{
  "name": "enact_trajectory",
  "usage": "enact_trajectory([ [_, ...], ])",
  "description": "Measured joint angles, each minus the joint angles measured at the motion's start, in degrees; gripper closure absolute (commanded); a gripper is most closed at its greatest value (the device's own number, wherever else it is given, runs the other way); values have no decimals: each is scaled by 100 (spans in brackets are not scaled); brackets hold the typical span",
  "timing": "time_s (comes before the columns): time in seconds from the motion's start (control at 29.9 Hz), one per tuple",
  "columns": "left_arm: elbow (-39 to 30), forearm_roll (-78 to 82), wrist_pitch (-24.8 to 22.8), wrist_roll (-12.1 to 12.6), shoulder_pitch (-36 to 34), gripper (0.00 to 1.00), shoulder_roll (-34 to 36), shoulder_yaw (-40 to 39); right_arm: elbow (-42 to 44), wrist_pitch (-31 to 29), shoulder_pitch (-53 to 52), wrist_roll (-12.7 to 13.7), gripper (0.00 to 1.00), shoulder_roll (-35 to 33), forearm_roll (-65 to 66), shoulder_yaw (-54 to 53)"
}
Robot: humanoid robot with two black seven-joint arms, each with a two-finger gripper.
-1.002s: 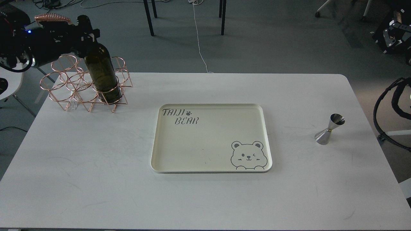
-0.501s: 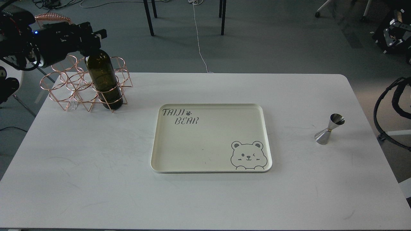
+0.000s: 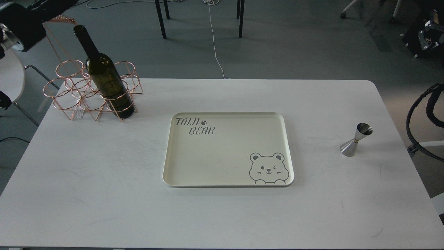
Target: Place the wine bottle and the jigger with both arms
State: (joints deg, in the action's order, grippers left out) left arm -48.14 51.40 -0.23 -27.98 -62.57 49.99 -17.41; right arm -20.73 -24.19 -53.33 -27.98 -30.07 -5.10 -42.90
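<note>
The wine bottle, dark olive-green with a long neck, stands upright in the front right ring of a copper wire rack at the table's back left. Nothing holds it. The jigger, shiny steel with a gold waist band, stands on its larger cone on the table at the right, tilted in view. Part of my left arm shows at the top left corner, apart from the bottle; its gripper is out of view. Only black hoses and a black and metal part of my right arm show at the right edge.
A cream tray with a bear drawing and "TAIJI BEAR" lettering lies at the middle of the white table. The rack has several other rings. Chair legs and cables are on the floor behind the table.
My left gripper has let go of the bottle's neck and the arm has drawn back up and to the left, its gripper out of the frame. The bottle has settled lower in the rack ring.
</note>
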Motion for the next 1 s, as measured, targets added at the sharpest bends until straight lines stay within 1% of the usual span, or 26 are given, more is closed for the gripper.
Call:
enact_trajectory([
  [0.1,-1,-1096,-16,0,4,2,92,0,6,66,19,-1,1,-56,0,-23],
  [0.23,-2,-2474,-126,14,61,2,134,0,3,406,19,12,1,-122,0,-30],
  [0.37,23,-3861,-379,18,220,2,119,1,-5,530,11,21,1,-181,-1,-29],
  [0.53,181,-5354,-888,9,574,2,14,8,-5,508,26,85,1,-196,-2,-18],
  [0.7,534,-6753,-1525,5,975,2,-235,-48,-4,510,71,453,1,-153,-10,-40],
  [0.84,1114,-7375,-2087,29,1279,2,-634,-227,-2,477,91,787,1,-113,-18,-71],
  [0.9,1401,-7492,-2282,34,1512,2,-888,-477,2,421,94,923,1,-76,-24,-99],
  [1.0,1584,-7542,-2387,60,1918,2,-1171,-1040,26,371,108,977,1,78,-34,-125],
])
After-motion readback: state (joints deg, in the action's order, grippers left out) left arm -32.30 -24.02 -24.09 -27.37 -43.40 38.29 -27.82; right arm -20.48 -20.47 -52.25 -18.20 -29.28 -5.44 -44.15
